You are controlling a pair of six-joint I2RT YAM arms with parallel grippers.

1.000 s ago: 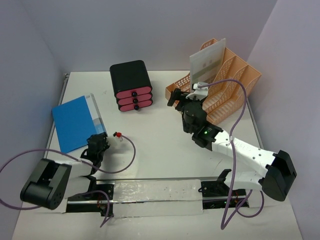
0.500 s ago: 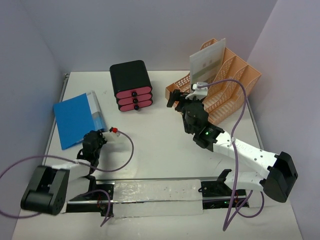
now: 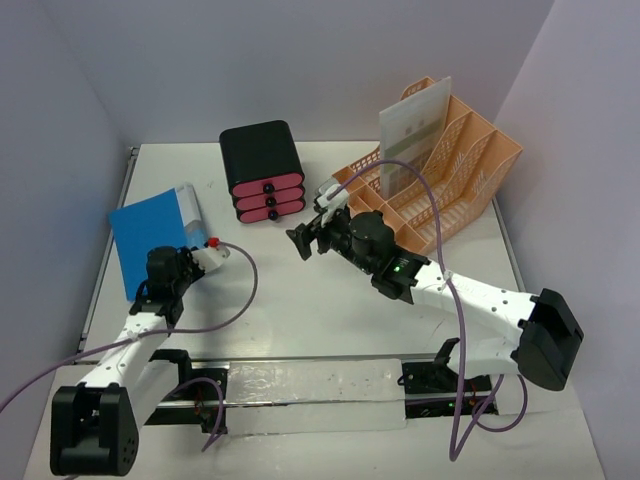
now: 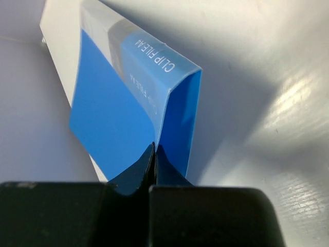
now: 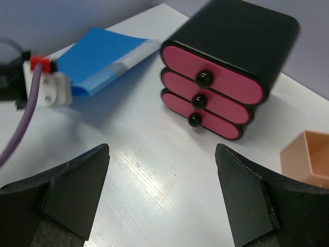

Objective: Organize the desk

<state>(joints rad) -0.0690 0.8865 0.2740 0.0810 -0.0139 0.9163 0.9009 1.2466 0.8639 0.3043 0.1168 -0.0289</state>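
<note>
Your desk (image 3: 330, 310) is the white tabletop filling the floor of the overhead view, with both arm bases at its near edge. At its far right stands the peach-orange mesh file rack (image 3: 455, 185), with 1 pale folder (image 3: 415, 120) upright in a back slot. The black drawer box (image 3: 262, 168) sits far center, its 3 pink drawers facing you and straight ahead of your right gripper (image 5: 162, 170), which hangs above bare desk with its jaws spread wide and nothing between them. The rack is close behind that arm. At the left edge, the blue clip file (image 4: 121, 121) stands tilted up off the desk. Your left gripper (image 4: 154, 150) is pinched tight on the near edge of its cover. A purple cable (image 3: 243, 290) loops over the desk beside that arm.
</note>
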